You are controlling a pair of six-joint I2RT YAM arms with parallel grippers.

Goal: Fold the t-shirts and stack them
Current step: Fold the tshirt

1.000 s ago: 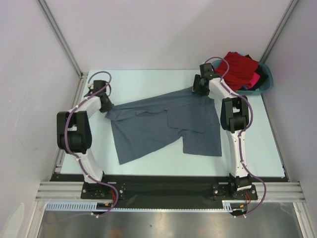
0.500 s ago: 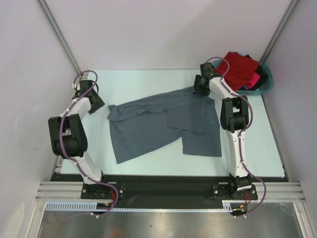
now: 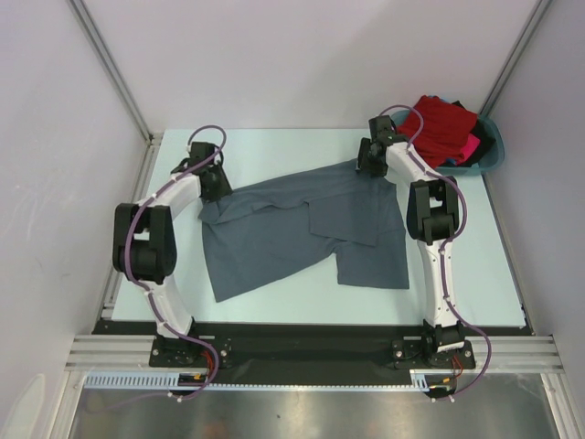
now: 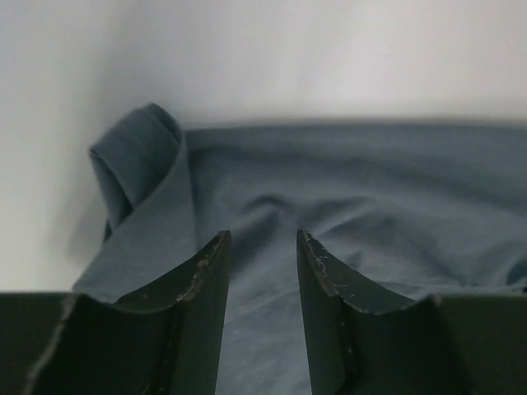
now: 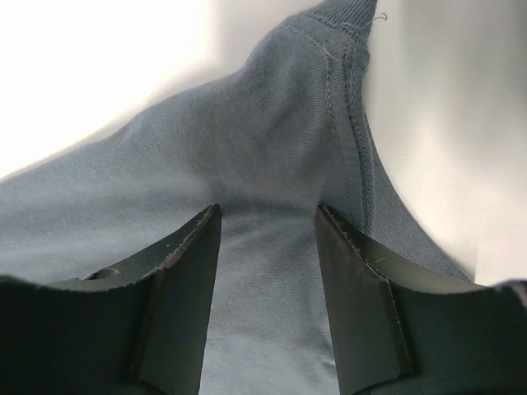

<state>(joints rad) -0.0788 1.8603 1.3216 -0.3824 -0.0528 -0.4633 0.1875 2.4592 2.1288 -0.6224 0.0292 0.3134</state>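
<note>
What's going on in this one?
Two robot arms are working on a grey t-shirt lying rumpled and unfolded on the table. The left claw sits over its left corner, the right claw over its far right corner, both with jaws apart. Other shirts sit piled in the teal basin.

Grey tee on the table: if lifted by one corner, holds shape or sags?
Likely sags: the grey t-shirt lies creased, with one edge curled over itself. Pushed, it would probably bunch rather than slide whole, since layers overlap mid-cloth. It seems thin and light.
</note>
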